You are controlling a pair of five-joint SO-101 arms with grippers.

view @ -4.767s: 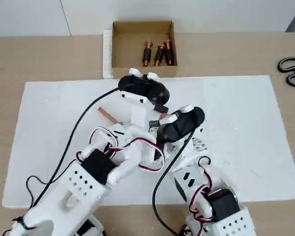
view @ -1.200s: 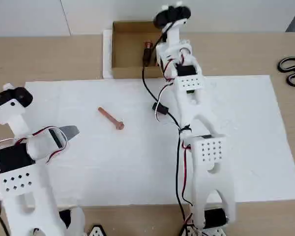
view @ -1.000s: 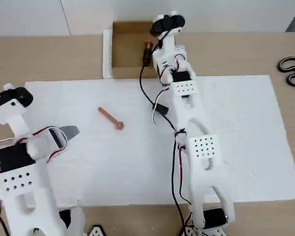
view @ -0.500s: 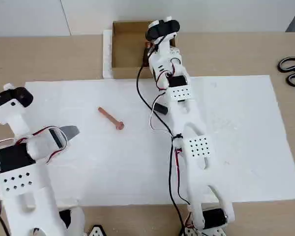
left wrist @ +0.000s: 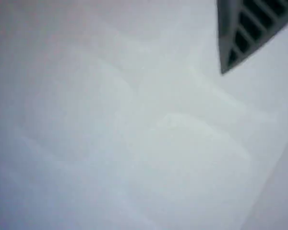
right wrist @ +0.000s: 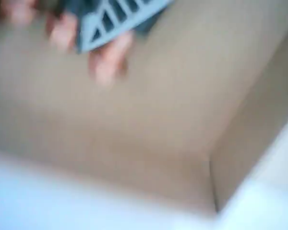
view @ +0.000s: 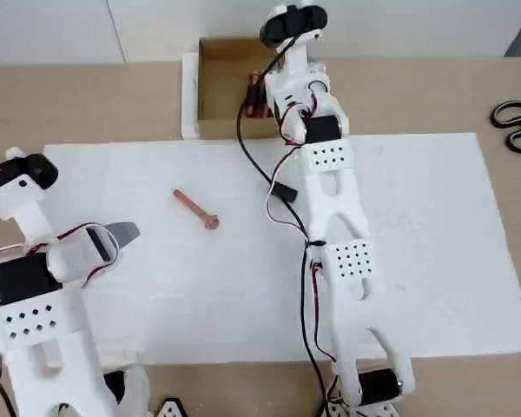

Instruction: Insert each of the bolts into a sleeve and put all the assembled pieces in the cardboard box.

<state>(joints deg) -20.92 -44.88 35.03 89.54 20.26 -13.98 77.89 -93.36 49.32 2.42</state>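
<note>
The cardboard box (view: 221,74) stands at the table's far edge. My right arm stretches across the white foam sheet (view: 425,217), and the right gripper (view: 273,76) hangs over the box's right half. Copper-and-black assembled pieces (view: 255,94) peek out just left of it. In the right wrist view these pieces (right wrist: 108,60) are blurred, close to the gripper, above the brown box floor (right wrist: 149,120). A bare copper bolt (view: 197,209) lies on the foam, left of centre. My left gripper (view: 122,234) rests low at the foam's left side, well apart from the bolt.
Black scissors (view: 514,123) lie on the wooden table at the far right. A white foam strip (view: 189,95) stands against the box's left wall. The left wrist view looks at bare foam (left wrist: 134,134). The foam's right half is open room.
Earlier both arms met at the foam's centre. The left arm has since drawn back to the left. In the last second the right arm swung left over the box, then back right and farther.
</note>
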